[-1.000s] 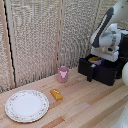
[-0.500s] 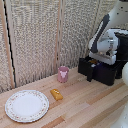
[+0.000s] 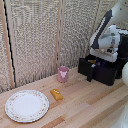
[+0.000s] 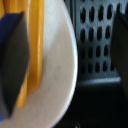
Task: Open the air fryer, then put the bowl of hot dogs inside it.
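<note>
The black air fryer (image 3: 120,52) stands at the exterior view's right with its drawer (image 3: 102,74) pulled out and the handle (image 3: 90,73) sticking out in front. My gripper (image 3: 101,59) reaches down into the drawer. In the wrist view the white bowl (image 4: 60,65) with yellow-orange hot dogs (image 4: 36,45) lies over the drawer's perforated black floor (image 4: 95,35). My gripper (image 4: 67,62) is open. One blue-tipped finger (image 4: 12,65) is over the bowl's inside. The other finger (image 4: 122,50) stands apart from the rim. In the exterior view my hand hides the bowl.
On the wooden table (image 3: 85,107) are a pink cup (image 3: 63,74), an orange-yellow block (image 3: 56,94) and a large patterned white plate (image 3: 27,105). A slatted screen (image 3: 45,35) closes off the back.
The arm stays over the pulled-out drawer. My gripper has opened.
</note>
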Available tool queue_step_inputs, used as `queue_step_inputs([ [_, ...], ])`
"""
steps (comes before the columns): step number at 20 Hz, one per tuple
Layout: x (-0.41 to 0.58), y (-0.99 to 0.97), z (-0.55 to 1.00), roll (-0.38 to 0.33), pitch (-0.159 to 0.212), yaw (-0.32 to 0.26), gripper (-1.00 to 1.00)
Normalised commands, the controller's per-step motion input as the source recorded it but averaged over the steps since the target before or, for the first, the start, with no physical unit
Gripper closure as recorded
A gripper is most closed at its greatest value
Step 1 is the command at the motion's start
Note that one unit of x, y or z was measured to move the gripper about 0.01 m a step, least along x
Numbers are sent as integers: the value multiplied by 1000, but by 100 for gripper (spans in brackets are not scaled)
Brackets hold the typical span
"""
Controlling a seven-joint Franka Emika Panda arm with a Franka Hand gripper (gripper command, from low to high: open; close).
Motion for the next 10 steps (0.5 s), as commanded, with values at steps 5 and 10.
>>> queue_step_inputs([
  [5, 10, 53, 674, 9, 0, 0, -100],
  [10, 56, -1, 751, 26, 71, -24, -100],
])
